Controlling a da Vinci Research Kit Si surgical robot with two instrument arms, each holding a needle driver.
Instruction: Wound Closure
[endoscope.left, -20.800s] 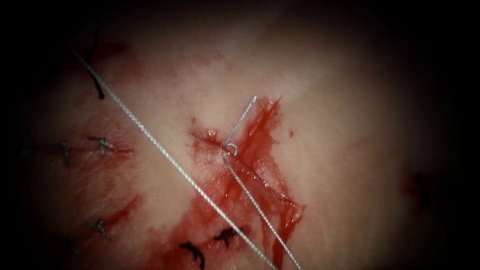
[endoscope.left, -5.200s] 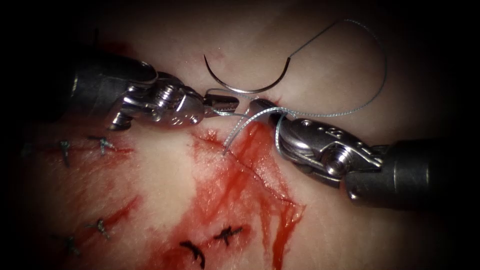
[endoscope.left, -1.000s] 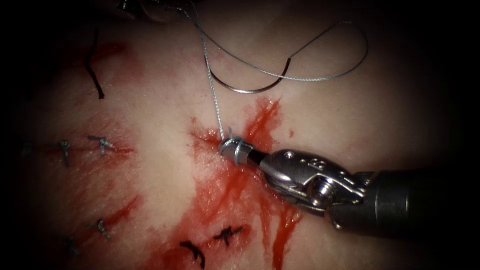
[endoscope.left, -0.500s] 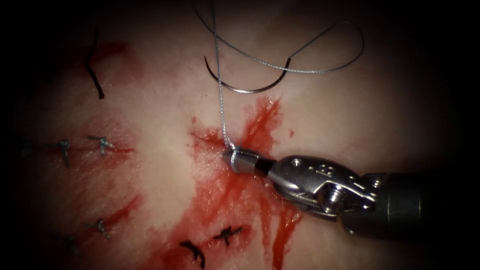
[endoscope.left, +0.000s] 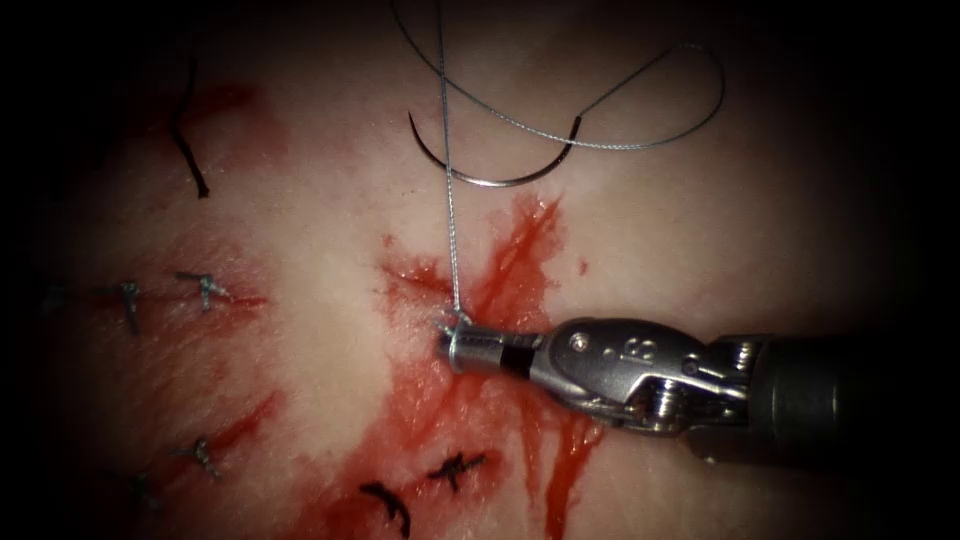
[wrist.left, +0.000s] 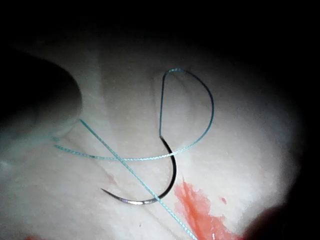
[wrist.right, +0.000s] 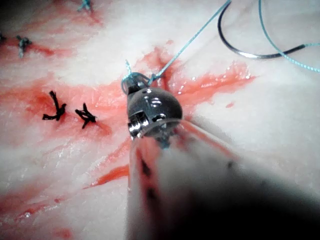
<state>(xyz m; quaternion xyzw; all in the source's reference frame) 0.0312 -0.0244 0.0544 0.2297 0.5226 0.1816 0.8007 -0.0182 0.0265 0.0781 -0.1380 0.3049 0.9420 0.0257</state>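
Note:
My right tool (endoscope.left: 455, 345) comes in from the right and lies low across the cut (endoscope.left: 505, 280), its jaws shut and empty at the knot (endoscope.left: 452, 322). In the right wrist view a small thread loop (wrist.right: 132, 80) sits round the jaws of the right tool (wrist.right: 145, 102). From the knot a taut strand of thread (endoscope.left: 450, 220) rises straight up out of the picture. In the left wrist view that strand (wrist.left: 125, 167) runs to my blurred left tool (wrist.left: 35, 110). The curved needle (endoscope.left: 490, 178) lies free on the tissue above the cut, held by neither tool.
Slack thread (endoscope.left: 690, 110) loops from the needle's tail over the upper tissue. Red fluid (endoscope.left: 460, 400) spreads below the knot. Dark finished stitches (endoscope.left: 455, 467) lie below, more stitches (endoscope.left: 205, 288) at the left, and a cut dark thread end (endoscope.left: 190, 160) at the upper left.
The right tool's tip has dropped and levelled, and the loop still sits round its jaws. The rising strand has swung upright; the left tool has left the picture's top.

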